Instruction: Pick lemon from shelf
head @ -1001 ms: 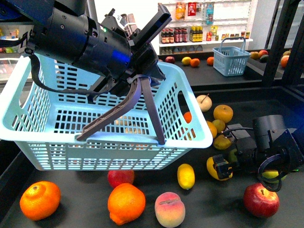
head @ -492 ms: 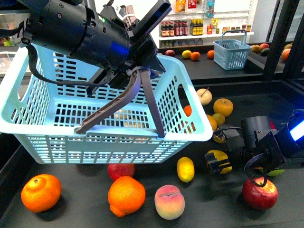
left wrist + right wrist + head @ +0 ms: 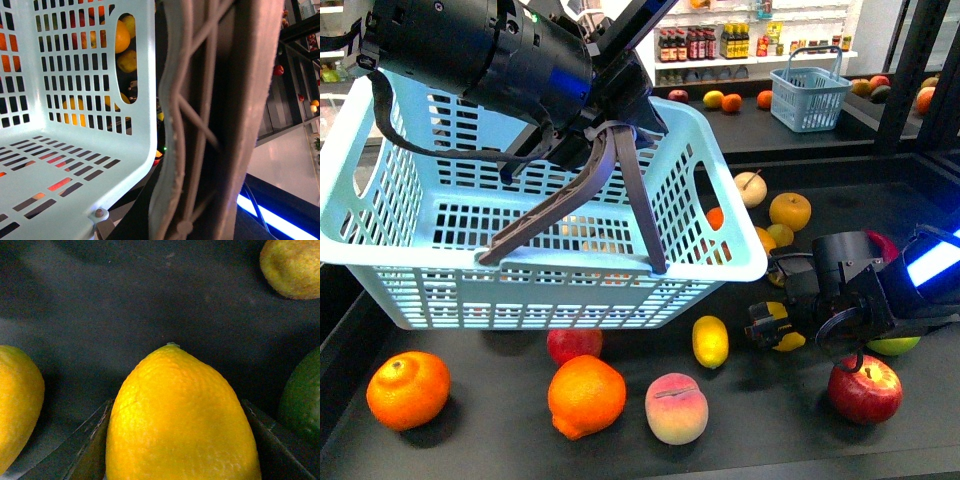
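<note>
My right gripper (image 3: 770, 327) is shut on a bright yellow lemon (image 3: 786, 335), low over the shelf's black deck (image 3: 770, 430) at the right. In the right wrist view the lemon (image 3: 175, 410) fills the space between both fingers (image 3: 87, 445), tip pointing away. A second lemon (image 3: 710, 341) lies loose on the deck to its left, and it also shows in the right wrist view (image 3: 15, 405). My left gripper (image 3: 605, 135) is shut on the grey handle (image 3: 620, 200) of a large light blue basket (image 3: 420, 285) held above the deck. The handle (image 3: 210, 125) fills a large part of the left wrist view.
Two oranges (image 3: 408, 390) (image 3: 585, 397), a peach (image 3: 677, 408) and red apples (image 3: 865, 388) (image 3: 573, 345) lie along the front. A green fruit (image 3: 893, 346) and yellow fruits (image 3: 790, 211) sit near my right arm. A small blue basket (image 3: 807, 98) stands at the back, with black posts (image 3: 900, 80) at the right.
My right gripper has moved left over the lemon, which is still in the same place. The basket stays held up in about the same place.
</note>
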`<state>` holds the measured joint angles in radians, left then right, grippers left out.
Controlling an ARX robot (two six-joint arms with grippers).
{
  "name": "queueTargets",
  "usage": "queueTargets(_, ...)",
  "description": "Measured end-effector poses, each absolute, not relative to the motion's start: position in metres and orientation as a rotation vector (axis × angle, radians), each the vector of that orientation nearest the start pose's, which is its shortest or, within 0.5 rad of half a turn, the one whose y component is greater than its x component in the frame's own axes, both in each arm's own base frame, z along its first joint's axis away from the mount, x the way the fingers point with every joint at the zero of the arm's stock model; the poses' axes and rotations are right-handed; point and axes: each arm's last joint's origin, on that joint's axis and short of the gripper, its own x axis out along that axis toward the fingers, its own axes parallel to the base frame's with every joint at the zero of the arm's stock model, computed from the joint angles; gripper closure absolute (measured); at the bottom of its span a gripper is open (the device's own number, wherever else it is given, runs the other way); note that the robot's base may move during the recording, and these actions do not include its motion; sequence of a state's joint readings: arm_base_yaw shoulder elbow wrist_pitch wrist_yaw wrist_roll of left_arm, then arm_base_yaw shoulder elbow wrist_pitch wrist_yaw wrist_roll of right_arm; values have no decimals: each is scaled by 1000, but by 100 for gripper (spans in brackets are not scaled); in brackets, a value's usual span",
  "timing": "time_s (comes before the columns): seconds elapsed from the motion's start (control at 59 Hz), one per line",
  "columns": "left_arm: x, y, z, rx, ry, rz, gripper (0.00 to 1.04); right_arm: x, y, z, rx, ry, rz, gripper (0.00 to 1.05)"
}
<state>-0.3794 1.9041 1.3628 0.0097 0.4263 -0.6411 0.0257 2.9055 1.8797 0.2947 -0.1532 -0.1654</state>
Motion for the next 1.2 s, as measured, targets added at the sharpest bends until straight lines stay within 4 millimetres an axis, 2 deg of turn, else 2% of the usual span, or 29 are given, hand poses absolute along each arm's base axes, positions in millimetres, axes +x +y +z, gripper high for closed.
queueTargets(0.119,393,-170,230,-603,779,-584,90,524,17,-77,-104,717,232,38)
queueTargets(0.271,393,-170,230,-603,779,-584,90,511,13,-73,-77,721,232,39)
queueTargets(0.373,393,-170,230,-603,779,-584,90,502,7,-60,-50,704,214,39)
queueTargets(0.492,393,-170,230,-603,779,-584,90,493,-9,-23,-7,639,169,39)
queueTargets(0.577,393,-170,230,-603,779,-584,90,484,-26,20,12,556,136,39)
queueTargets(0.611,393,-170,230,-603,779,-584,90,477,-35,49,31,501,125,39)
queueTargets(0.678,393,-170,230,-603,779,-584,90,466,-44,82,50,442,114,39)
queueTargets(0.746,393,-170,230,-603,779,-584,90,455,-47,106,71,405,120,39)
queueTargets(0.899,393,-170,230,-603,779,-585,90,432,-36,167,145,319,175,39)
queueTargets(1.001,393,-170,230,-604,779,-584,90,423,-18,194,181,273,228,39)
queueTargets(1.085,393,-170,230,-603,779,-584,90,420,1,204,221,258,273,39)
queueTargets(1.204,394,-170,230,-603,779,-584,90,420,27,201,268,287,321,39)
